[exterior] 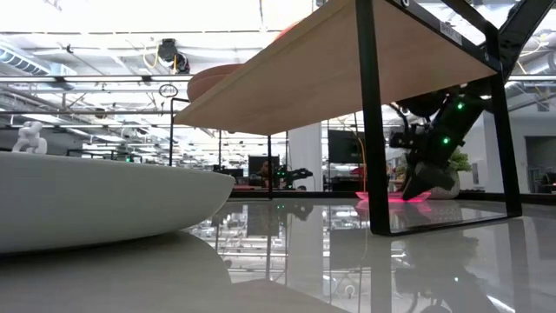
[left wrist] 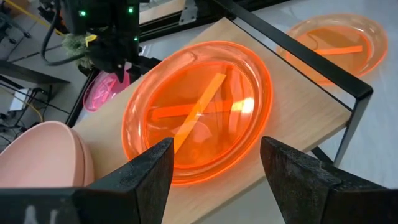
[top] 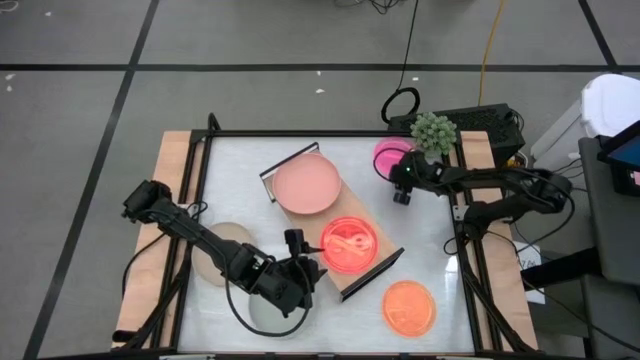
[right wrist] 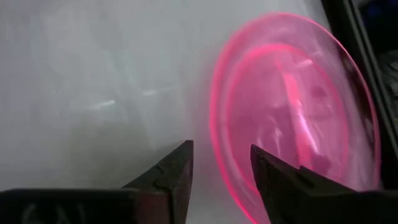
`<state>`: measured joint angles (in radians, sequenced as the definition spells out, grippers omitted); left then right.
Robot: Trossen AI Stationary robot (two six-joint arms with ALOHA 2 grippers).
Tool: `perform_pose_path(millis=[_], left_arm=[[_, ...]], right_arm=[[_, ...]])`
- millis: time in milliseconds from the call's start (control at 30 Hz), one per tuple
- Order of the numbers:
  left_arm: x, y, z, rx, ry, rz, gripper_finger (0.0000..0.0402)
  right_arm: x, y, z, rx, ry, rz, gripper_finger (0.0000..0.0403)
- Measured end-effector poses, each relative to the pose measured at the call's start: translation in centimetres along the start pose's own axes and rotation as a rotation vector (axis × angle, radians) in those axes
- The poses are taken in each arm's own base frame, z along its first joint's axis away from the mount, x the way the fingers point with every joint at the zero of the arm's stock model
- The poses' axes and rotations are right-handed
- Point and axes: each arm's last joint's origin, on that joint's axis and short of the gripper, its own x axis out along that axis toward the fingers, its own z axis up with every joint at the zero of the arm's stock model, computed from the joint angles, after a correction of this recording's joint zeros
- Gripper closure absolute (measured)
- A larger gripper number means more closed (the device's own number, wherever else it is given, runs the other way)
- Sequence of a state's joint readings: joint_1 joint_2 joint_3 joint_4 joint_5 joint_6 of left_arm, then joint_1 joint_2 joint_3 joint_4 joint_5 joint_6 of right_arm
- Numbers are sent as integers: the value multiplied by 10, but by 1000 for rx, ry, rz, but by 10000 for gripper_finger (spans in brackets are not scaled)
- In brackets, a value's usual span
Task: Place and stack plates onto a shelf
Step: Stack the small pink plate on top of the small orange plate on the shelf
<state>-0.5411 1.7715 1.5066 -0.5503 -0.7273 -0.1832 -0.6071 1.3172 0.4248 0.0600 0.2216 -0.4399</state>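
Plates on the long light-wood shelf (top: 345,262) form two stacks: one of matte dusty-pink round plates (top: 307,184) and one of translucent orange divided plates (top: 349,243). Left gripper (top: 300,262) hangs empty, fingers spread, beside the orange one. Right gripper (top: 402,184), fingers parted, hovers at the translucent hot-pink plate (top: 390,155) on the white tabletop (top: 240,170). Another orange plate (top: 409,306) lies beside the shelf.

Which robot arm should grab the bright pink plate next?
The right one, probably. The right gripper hangs open right at the hot-pink plate on the table. The left gripper sits open across the shelf, by the orange plates.
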Motion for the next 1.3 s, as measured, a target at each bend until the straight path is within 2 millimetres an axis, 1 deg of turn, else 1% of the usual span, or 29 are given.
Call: perform_pose_path(millis=[67, 267, 433, 567, 767, 833, 1100, 1200, 1300], left_arm=[[0, 0, 0, 0, 0, 0, 156], [0, 0, 0, 1, -1, -1, 156], [0, 0, 0, 9, -1, -1, 156], [0, 0, 0, 14, -1, -1, 156], [0, 0, 0, 14, -1, -1, 156], [0, 0, 0, 14, -1, -1, 156], [0, 0, 0, 19, -1, -1, 156], [0, 0, 0, 24, 1, -1, 156], [0, 0, 0, 27, 4, 0, 156]], right_arm=[[2, 0, 0, 7, 4, -23, 265], [6, 1, 0, 4, 5, -17, 277], [10, 2, 0, -1, 17, -16, 296], [10, 1, -1, -2, 37, -46, 325], [10, 1, -2, -5, 46, -48, 387], [10, 1, -2, -16, 47, -49, 399], [7, 4, -1, -40, 38, -45, 401], [1, 6, 3, -53, 5, -46, 402], [-10, 6, 8, -61, -43, -51, 402]])
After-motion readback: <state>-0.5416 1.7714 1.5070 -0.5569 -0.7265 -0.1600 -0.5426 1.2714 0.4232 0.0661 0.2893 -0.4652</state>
